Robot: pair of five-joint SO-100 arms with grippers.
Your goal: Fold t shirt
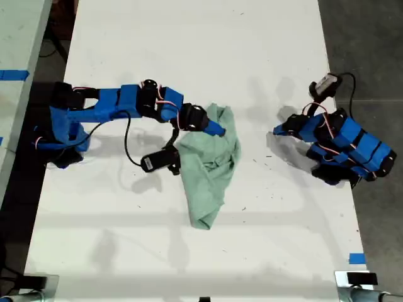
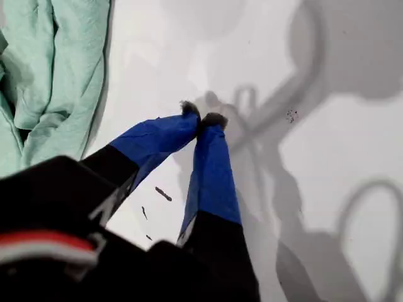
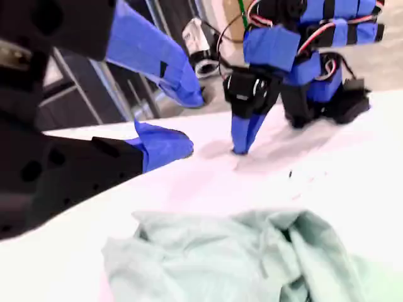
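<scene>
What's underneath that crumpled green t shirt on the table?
The t shirt lies bunched on the white table, which shows bare all around it. Its folds cover whatever is directly beneath, so anything else under it cannot be seen. My second gripper hovers open above its edge.

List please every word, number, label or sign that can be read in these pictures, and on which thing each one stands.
There is no text that can be read in any view.
The t shirt is plain, with no print.
The blue tape pieces on the table carry no writing.
The small camera by my first gripper shows no legible label.
My second gripper and both arms show no markings.
</scene>
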